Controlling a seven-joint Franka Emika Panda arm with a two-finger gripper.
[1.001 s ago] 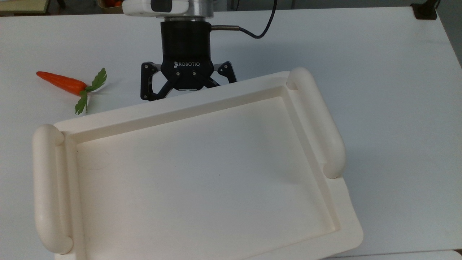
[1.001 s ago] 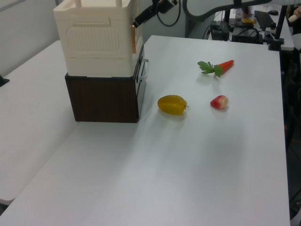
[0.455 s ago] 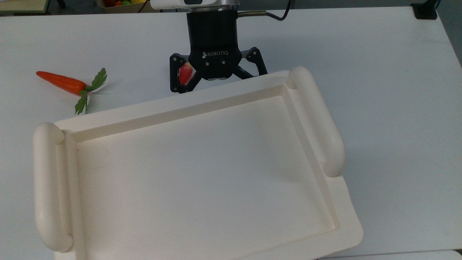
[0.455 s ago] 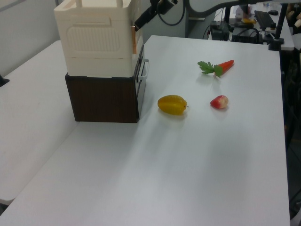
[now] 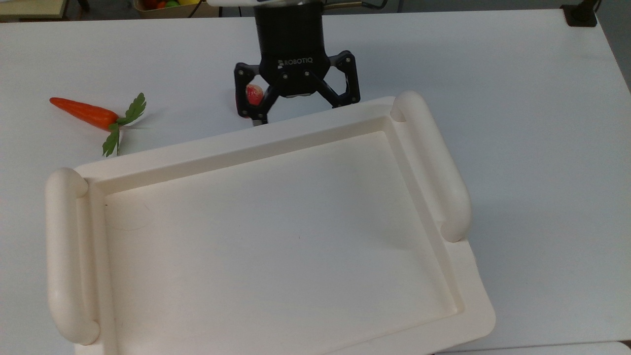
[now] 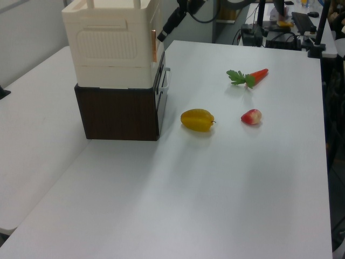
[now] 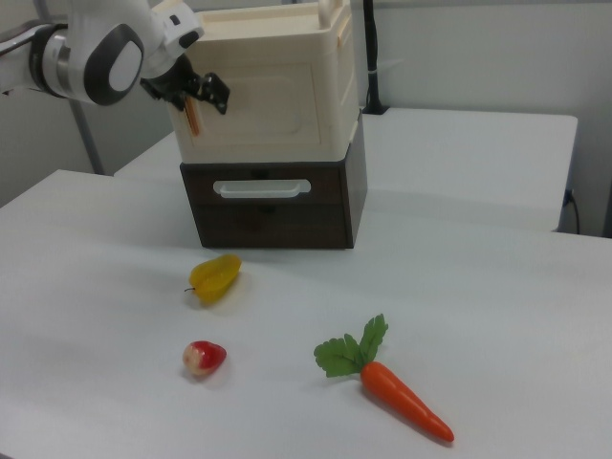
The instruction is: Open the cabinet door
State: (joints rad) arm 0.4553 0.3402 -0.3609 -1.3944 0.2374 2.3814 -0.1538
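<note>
Cream-white plastic makes up the cabinet [image 7: 273, 81], which stands on a dark brown wooden drawer box [image 7: 273, 206] with a pale handle [image 7: 261, 188]. The cabinet door [image 7: 268, 96] is the flat front panel of the cabinet, facing the camera in the right view, and it appears flush with the cabinet body. At its side edge, on the right view's left, a thin orange-brown strip [image 7: 193, 120] shows. The gripper [image 7: 196, 96] is just in front of this edge, at the upper corner of the cabinet; in the top view, the gripper [image 5: 296, 106] sits just beyond the rim of the cabinet's recessed top [image 5: 276, 236], its two black fingers [image 5: 345, 88] spread wide apart with nothing between them. Whether a fingertip touches the door, I cannot tell. On the white table [image 6: 242, 189] in front of the cabinet lie a yellow fruit [image 6: 198, 120], nearest to the cabinet, a small red fruit [image 6: 251, 116] further out, and a carrot [image 6: 249, 77] with green leaves, well apart from the cabinet.
</note>
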